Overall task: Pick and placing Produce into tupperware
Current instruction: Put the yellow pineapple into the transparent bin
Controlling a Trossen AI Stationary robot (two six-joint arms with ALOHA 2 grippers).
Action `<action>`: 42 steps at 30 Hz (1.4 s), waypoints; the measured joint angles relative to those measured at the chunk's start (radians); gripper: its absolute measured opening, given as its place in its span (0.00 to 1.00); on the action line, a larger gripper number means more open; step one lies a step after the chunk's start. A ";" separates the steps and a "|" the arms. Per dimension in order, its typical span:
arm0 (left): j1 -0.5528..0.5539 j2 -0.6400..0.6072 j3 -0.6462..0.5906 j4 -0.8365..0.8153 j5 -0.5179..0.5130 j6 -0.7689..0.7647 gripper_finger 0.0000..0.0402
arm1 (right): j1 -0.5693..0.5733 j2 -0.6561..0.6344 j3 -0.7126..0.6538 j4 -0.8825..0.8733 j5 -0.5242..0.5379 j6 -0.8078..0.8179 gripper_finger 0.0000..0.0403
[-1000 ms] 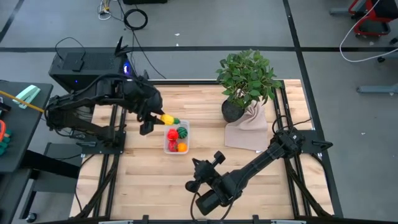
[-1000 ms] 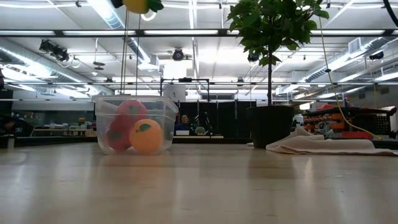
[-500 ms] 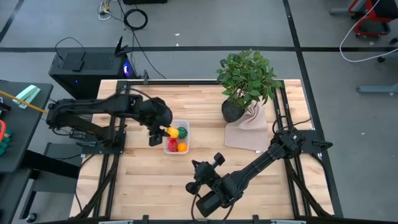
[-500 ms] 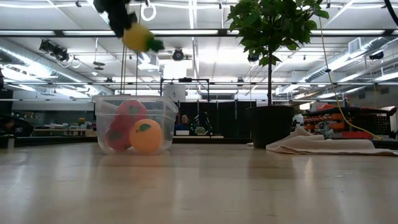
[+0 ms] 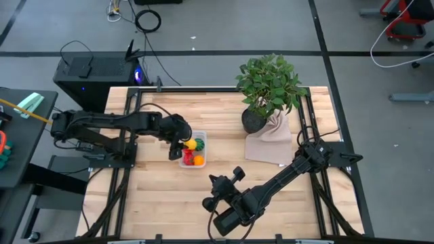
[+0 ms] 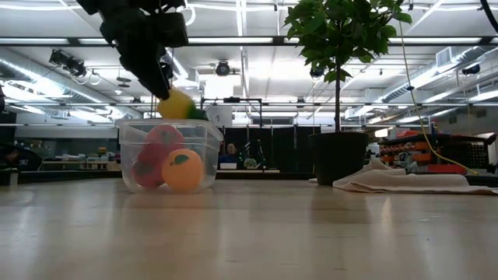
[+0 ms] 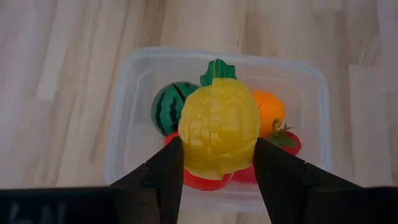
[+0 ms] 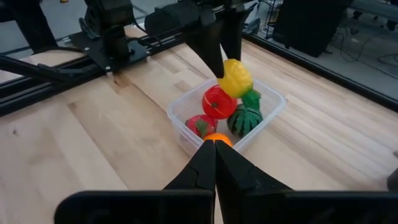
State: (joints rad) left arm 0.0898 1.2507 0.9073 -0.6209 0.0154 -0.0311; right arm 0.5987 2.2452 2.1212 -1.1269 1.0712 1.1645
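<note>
Tupperware (image 5: 192,150) sits mid-table w/ long axis running near-to-far, just left of the potted plant (image 5: 268,89) & beige cloth (image 5: 270,141). Inside: watermelon (image 7: 173,107), orange (image 7: 271,112), red tomato-like pieces (image 8: 218,101). Left gripper (image 7: 217,167) directly over the tub, jaws about half spread, clamped on the sides of a yellow pineapple (image 7: 219,127); its green crown points away from the wrist. Pineapple is at rim height in low view. Right gripper (image 8: 215,163) waits near the front edge, fingers pressed together, empty.

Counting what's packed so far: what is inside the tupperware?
In the tupperware: a watermelon, an orange and red pieces. The left gripper holds a pineapple above, covering part of the contents.
</note>
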 joint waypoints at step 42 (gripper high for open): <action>0.003 0.000 0.000 0.033 -0.010 0.048 0.45 | -0.001 0.000 0.000 0.000 -0.007 0.023 0.02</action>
State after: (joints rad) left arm 0.0925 1.2503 0.9070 -0.5877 0.0051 0.0173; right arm 0.5980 2.2452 2.1208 -1.1271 1.0641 1.1873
